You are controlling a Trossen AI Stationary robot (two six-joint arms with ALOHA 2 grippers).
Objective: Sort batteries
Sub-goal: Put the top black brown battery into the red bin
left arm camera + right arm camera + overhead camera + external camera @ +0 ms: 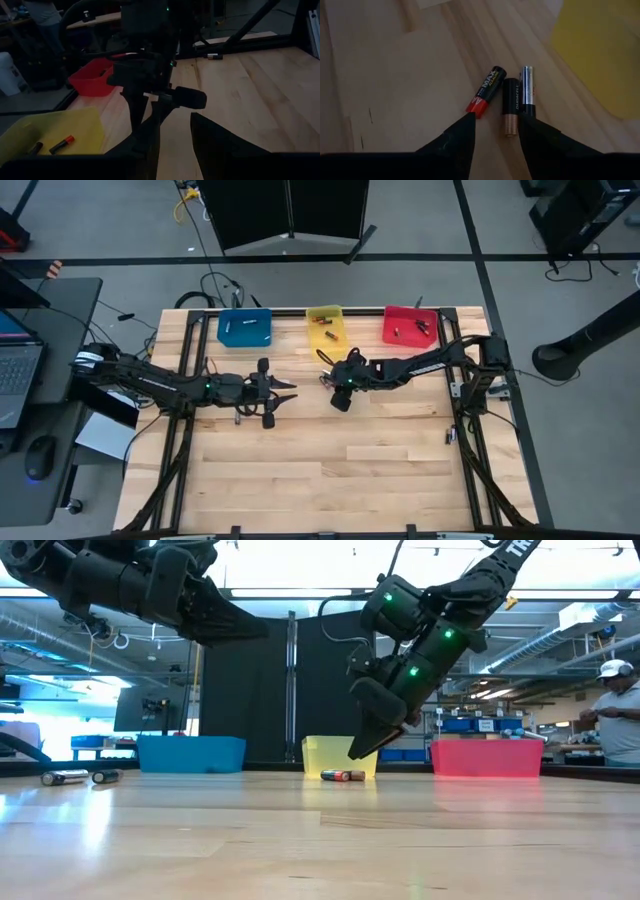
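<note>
Three batteries point(510, 106) lie side by side on the wood near the yellow bin point(326, 325): one black and red point(486, 91), one black and copper, one silvery point(527, 90). My right gripper point(495, 127) hangs open just above them point(343, 776), its fingers slanting down, touching nothing. My left gripper point(288, 390) is open, raised over the table's middle and pointing toward the right arm. Two more batteries point(65, 777) rest on the table farther left. The yellow bin point(50, 130) holds a black and orange battery point(62, 144) and a dark one.
A blue bin point(245, 327), the yellow bin and a red bin point(410, 325) stand in a row along the far edge; the red one holds batteries. Another battery point(212, 56) lies near the right edge. Bare wood spreads toward the near edge. A person point(620, 715) stands beyond the table.
</note>
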